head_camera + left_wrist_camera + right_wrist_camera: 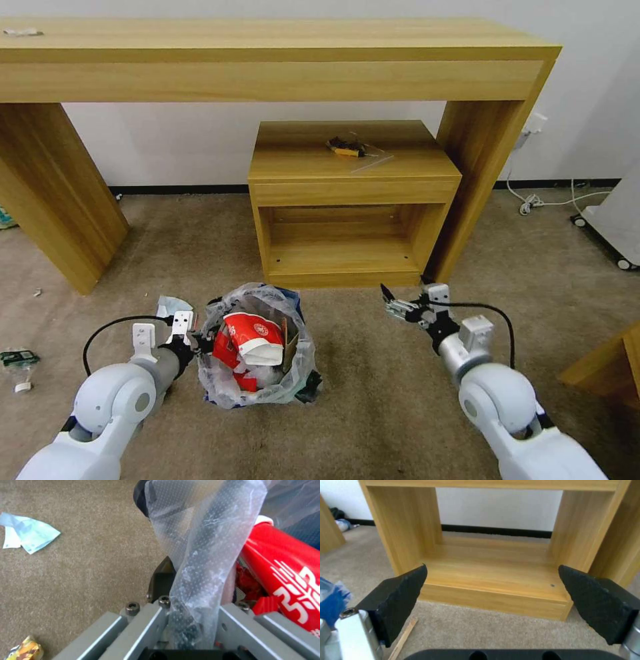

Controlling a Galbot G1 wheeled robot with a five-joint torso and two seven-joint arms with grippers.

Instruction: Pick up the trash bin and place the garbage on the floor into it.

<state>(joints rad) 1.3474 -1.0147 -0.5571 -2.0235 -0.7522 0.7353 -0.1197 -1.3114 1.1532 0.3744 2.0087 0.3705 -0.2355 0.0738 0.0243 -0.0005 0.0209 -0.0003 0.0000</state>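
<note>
Trash bin (clear bag, red wrappers inside) pinched by left gripper.

Home-like room — carpet, wooden desk, nightstand.

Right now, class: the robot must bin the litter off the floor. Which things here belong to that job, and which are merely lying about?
Belongs to the job:
trash bin, already holding red wrappers
left gripper, shut on the bin's bag
right gripper, open
blue-white paper and wooden stick on the floor

Just lying about:
low shelf
long table
white cable
</note>
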